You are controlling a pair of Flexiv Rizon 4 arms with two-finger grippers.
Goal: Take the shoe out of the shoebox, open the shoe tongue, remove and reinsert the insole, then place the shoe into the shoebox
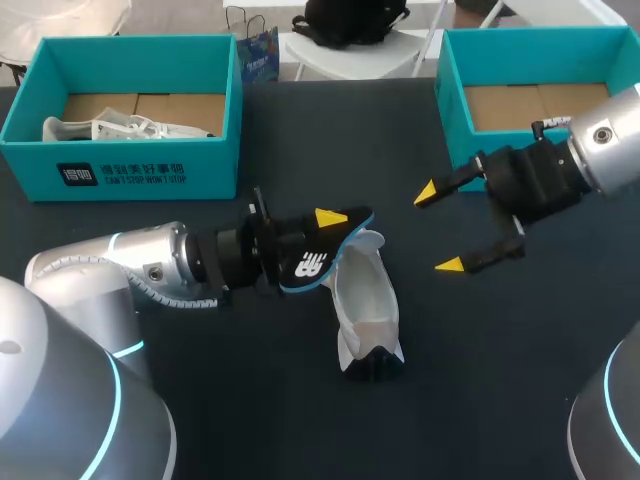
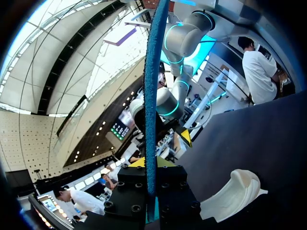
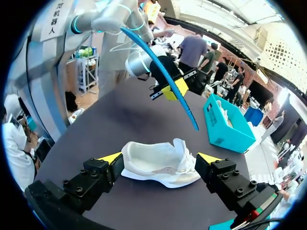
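From the head view: a white shoe (image 1: 365, 310) upright on the dark table (image 1: 500, 380), about mid-table, outside both boxes. Pale upper and lining, loose flap at the far end, dark patch at the near end. Long axis from the far side toward the robot, leaning a little to the right; toe and heel hard to tell apart here. Just left of its far end, touching or nearly so, a black-and-blue insole (image 1: 320, 262) with a white logo, pinched in the left gripper (image 1: 318, 240), long axis pointing right and slightly away. To the right, the right gripper (image 1: 438, 229), jaws spread wide with nothing between them, apart from the shoe. At the far left a teal left shoebox (image 1: 120, 170) with a second shoe (image 1: 120, 128) inside; at the far right a teal right shoebox (image 1: 450, 110).

From the left wrist view: insole (image 2: 152, 96) edge-on, a thin blue strip standing straight out of the left gripper (image 2: 152, 165), clamped from both sides. Beside it, lower down, the white shoe (image 2: 235, 191) on the table.

From the right wrist view: right gripper (image 3: 160, 158) gaping, shoe (image 3: 160, 165) ahead between the spread tips, untouched, lying crosswise to the fingers, flap end toward the left shoebox (image 3: 225, 124). Beyond it, the curved insole (image 3: 163, 76) in the left gripper (image 3: 170, 88)
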